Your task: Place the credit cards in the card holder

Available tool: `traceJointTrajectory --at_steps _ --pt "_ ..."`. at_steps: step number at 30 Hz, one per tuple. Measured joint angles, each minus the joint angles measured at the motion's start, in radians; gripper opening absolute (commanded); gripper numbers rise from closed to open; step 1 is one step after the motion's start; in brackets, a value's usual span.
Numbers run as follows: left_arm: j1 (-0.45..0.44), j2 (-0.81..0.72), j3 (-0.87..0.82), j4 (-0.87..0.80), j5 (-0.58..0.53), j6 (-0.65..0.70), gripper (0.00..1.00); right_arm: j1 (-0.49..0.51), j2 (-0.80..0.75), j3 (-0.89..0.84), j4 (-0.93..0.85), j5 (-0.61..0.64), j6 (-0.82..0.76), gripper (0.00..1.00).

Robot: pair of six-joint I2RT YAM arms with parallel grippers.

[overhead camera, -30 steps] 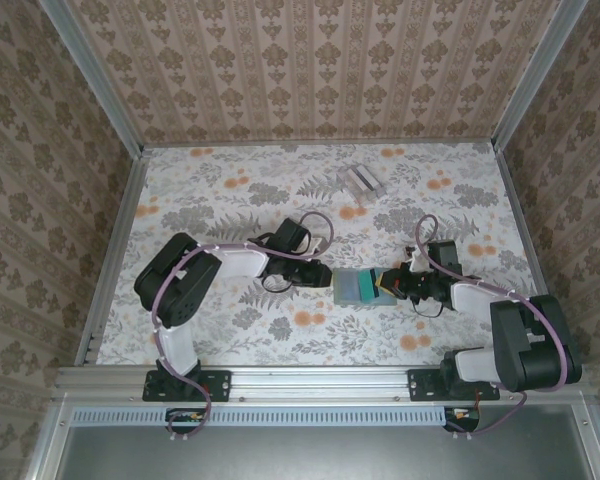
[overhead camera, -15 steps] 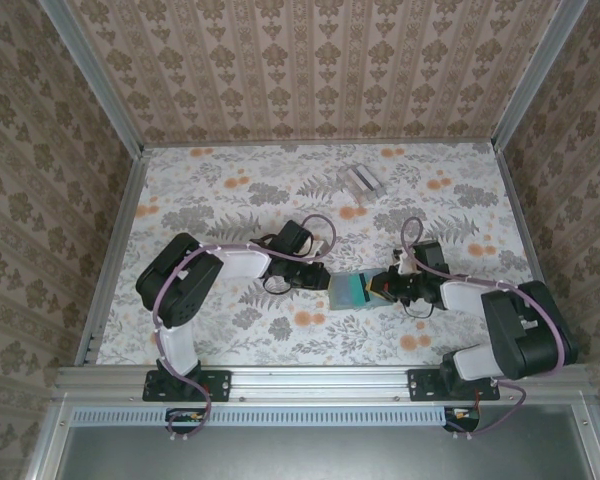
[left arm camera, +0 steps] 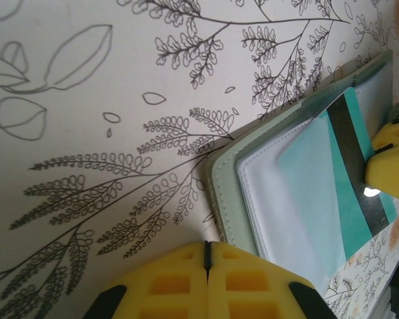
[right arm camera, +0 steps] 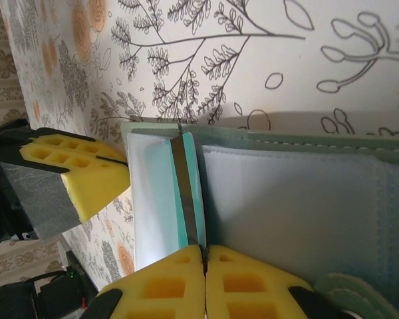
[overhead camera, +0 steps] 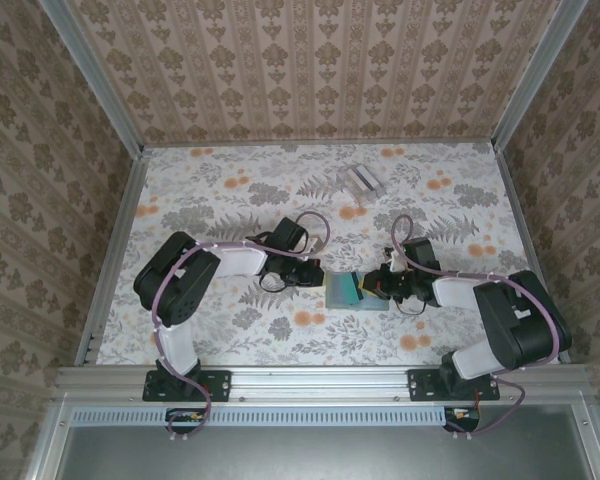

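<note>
We begin at the right claw [right arm camera: 205,269]. Its yellow padded fingers are pressed together on the near end of a thin teal plastic credit card [right arm camera: 179,193], and the card's dark stripe runs straight into the seam between the pads. The card looks only part-way home. Its far portion lies under the frosted pocket of the flat grey-green folding card holder [left arm camera: 221,193], while the striped end sticks out toward the claw. The card holder lies opened out on the pale floral-printed worktop [left arm camera: 86,100]. We judge the task to be under way rather than finished, since this card needs a further push to seat. The left claw [left arm camera: 206,269] is closed as well, its pads meeting with nothing visible between them. It sits right at the card holder's opposite edge (steadying it, we would guess, though we cannot tell whether it pinches the cover). Farther out, near the back of the worktop and well apart from both arms, stands a small clear slotted stand [overhead camera: 360,182]. It is too small for us to tell what it carries, so we cannot say how many cards remain.
</note>
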Motion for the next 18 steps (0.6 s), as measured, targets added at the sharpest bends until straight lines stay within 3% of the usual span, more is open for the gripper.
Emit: traceJointTrajectory --at_steps 5,18 --pt "0.004 0.0 0.002 -0.004 0.003 0.0 0.0 0.019 -0.003 -0.01 0.047 0.032 0.033 0.06" --pt "0.006 -0.015 -0.029 0.035 0.012 -0.027 0.0 0.191 0.002 -0.057 0.256 0.252 0.229 0.09"
